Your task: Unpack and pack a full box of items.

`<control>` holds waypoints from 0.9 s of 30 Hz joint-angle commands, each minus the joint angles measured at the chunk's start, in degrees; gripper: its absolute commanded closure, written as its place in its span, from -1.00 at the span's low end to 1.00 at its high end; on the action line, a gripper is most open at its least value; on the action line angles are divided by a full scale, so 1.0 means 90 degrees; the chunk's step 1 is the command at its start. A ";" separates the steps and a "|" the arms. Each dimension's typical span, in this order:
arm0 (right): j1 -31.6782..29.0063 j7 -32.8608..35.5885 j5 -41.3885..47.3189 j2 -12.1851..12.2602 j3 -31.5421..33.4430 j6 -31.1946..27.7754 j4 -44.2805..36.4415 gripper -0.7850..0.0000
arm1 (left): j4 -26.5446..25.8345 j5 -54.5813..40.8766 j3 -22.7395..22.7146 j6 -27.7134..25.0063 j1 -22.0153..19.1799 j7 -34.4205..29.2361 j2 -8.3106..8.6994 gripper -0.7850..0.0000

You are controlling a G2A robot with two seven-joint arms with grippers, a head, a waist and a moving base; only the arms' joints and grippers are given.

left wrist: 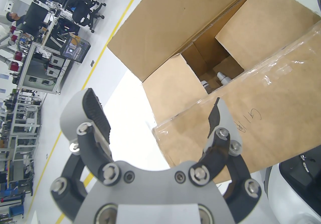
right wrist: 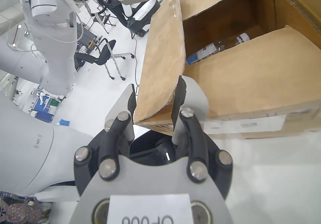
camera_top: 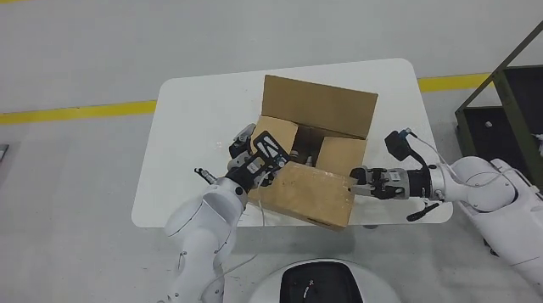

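A brown cardboard box [camera_top: 316, 146] stands in the middle of the white table [camera_top: 191, 142] with its flaps up. Inside lie clear bottles [right wrist: 217, 48] with white caps [left wrist: 223, 77]. My right gripper [right wrist: 155, 99] [camera_top: 358, 181] is part open around the right corner of the near flap [right wrist: 163, 46], which is taped and stands tilted outward. My left gripper [left wrist: 155, 112] [camera_top: 263, 157] is open at the flap's other corner [left wrist: 250, 122], one finger [left wrist: 217, 115] against the flap's face, the other finger [left wrist: 96, 112] out over the table.
The far flap [camera_top: 318, 103] stands upright behind the opening and the side flaps [camera_top: 344, 154] lean inward. A dark green rack [camera_top: 501, 108] stands off the table's right end. Bare table lies left of the box.
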 commanded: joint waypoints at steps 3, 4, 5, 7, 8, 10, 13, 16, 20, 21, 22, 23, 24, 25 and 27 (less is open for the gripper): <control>0.0031 0.0003 0.0001 0.0050 0.0052 0.0008 0.0094 0.15 | 0.0000 0.0000 0.0000 0.0000 0.0000 0.0000 0.0000 -1.00; 0.0041 -0.0006 0.0030 0.0062 0.0090 0.0001 0.0138 0.15 | 0.0000 0.0000 0.0000 0.0000 0.0000 0.0000 0.0000 -1.00; 0.0041 0.0006 0.0050 0.0072 0.0091 0.0007 0.0138 0.15 | 0.0000 0.0000 0.0000 0.0000 0.0000 0.0000 0.0000 -1.00; 0.0050 0.0029 0.0057 0.0090 0.0075 0.0030 0.0121 0.15 | 0.0000 0.0000 0.0000 0.0000 0.0000 0.0000 0.0000 -1.00; 0.0061 0.0046 0.0052 0.0098 0.0049 0.0047 0.0110 0.15 | 0.0000 0.0000 0.0000 0.0000 0.0000 0.0000 0.0000 -1.00; 0.0093 0.0080 0.0047 0.0108 -0.0055 0.0080 0.0066 0.16 | 0.0000 0.0000 0.0000 0.0000 0.0000 0.0000 0.0000 -1.00; 0.0159 0.0102 0.0074 0.0113 -0.0236 0.0102 0.0032 0.17 | 0.0000 0.0000 0.0000 0.0000 0.0000 0.0000 0.0000 -1.00; 0.0227 0.0097 0.0108 0.0111 -0.0414 0.0097 0.0023 0.18 | 0.0000 0.0000 0.0000 0.0000 0.0000 0.0000 0.0000 -1.00; 0.0313 0.0110 0.0103 0.0116 -0.0631 0.0110 0.0016 0.21 | 0.0000 0.0000 0.0000 0.0000 0.0000 0.0000 0.0000 -1.00; 0.0334 0.0107 0.0114 0.0119 -0.0672 0.0107 0.0024 0.22 | 0.0000 0.0000 0.0000 0.0000 0.0000 0.0000 0.0000 -1.00; 0.0354 0.0094 0.0127 0.0123 -0.0706 0.0094 0.0031 0.26 | 0.0000 0.0000 0.0000 0.0000 0.0000 0.0000 0.0000 -1.00; 0.0373 0.0081 0.0116 0.0128 -0.0733 0.0082 0.0041 0.39 | 0.0000 0.0000 0.0000 0.0000 0.0000 0.0000 0.0000 -1.00; 0.0383 0.0060 0.0124 0.0130 -0.0770 0.0061 0.0029 0.54 | 0.0000 0.0000 0.0000 0.0000 0.0000 0.0000 0.0000 -1.00; 0.0396 0.0040 0.0119 0.0134 -0.0800 0.0041 0.0021 0.94 | 0.0000 0.0000 0.0000 0.0000 0.0000 0.0000 0.0000 -1.00; 0.0426 -0.0014 0.0029 0.0145 -0.0810 -0.0013 0.0042 1.00 | 0.0000 0.0000 0.0000 0.0000 0.0000 0.0000 0.0000 -1.00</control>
